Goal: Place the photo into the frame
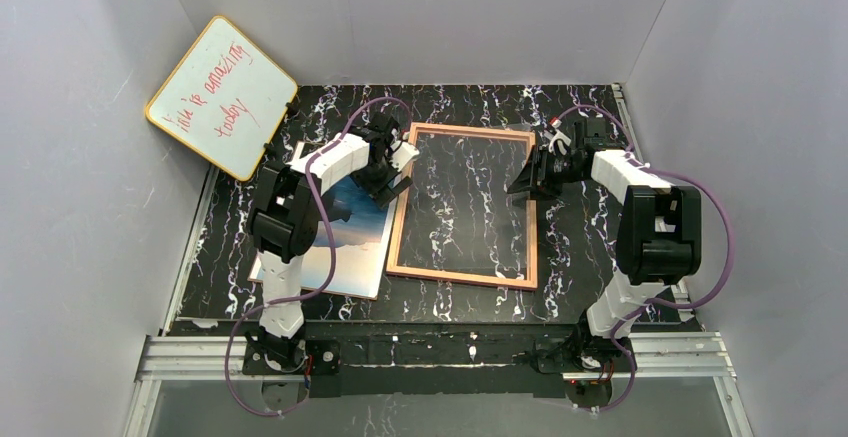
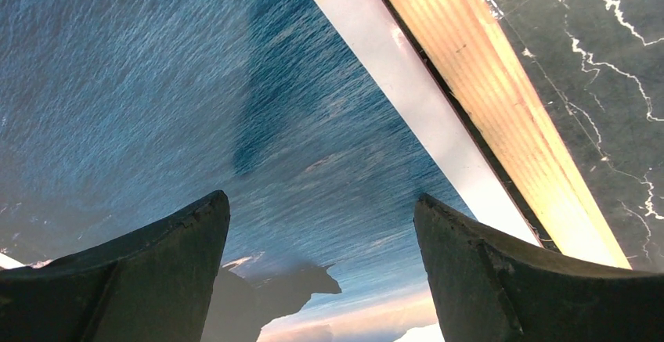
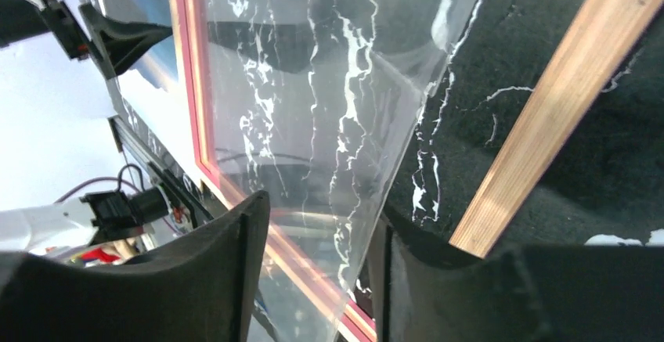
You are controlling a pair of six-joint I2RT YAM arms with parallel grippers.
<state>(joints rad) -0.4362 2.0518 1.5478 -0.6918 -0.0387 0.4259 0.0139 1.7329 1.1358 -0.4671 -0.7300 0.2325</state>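
Left claw is held wide open and empty, low over the photo, which lies face up on the bench left of centre, just beside the frame. At the frame's upper right the right claw is seen parted, with the pane edge unpinched between its fingers. The print is judged light, limp and slick, and best taken at a free edge. Only the right wrist view shows the pane's edge apart from the wooden rail.
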